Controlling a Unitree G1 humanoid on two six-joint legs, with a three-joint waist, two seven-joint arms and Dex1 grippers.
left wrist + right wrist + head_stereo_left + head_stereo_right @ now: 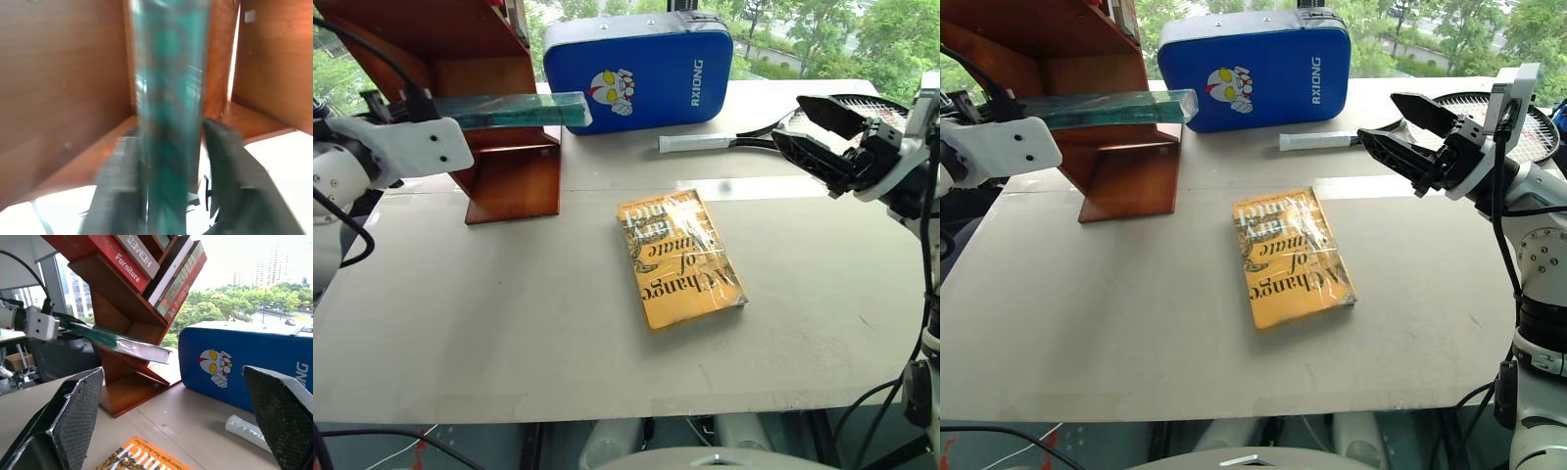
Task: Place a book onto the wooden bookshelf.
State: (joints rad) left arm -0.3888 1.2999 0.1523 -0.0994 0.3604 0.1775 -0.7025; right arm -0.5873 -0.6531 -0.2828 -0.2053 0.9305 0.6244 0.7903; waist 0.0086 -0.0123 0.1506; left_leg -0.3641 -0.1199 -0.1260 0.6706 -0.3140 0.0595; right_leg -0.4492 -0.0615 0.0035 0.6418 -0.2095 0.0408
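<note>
Now, a look across the scene.
Left end effector (168, 196): two black fingers on either side of the book's near end; the blur hides whether they press it or stand just off it, so I cannot tell its state.
Book (524, 110): teal-green, plastic-wrapped, level at the wooden bookshelf, its far end sticking out past the shelf's side panel toward the blue case.
Wooden bookshelf (504, 181): reddish-brown, slanted panels, standing at the far left of the surface; from the right wrist view, other books lean in its upper compartments.
Right end effector (1396, 132): fingers spread wide apart, nothing between them, up above the right side of the surface.
Yellow book (680, 257): lying flat near the middle of the surface, cover up, well apart from both arms.
Blue case (641, 69): padded, standing at the back, just beside the bookshelf.
Racket (705, 143): lying behind the yellow book, white-wrapped handle pointing toward the case.
Surface (489, 323): pale grey board under everything.
</note>
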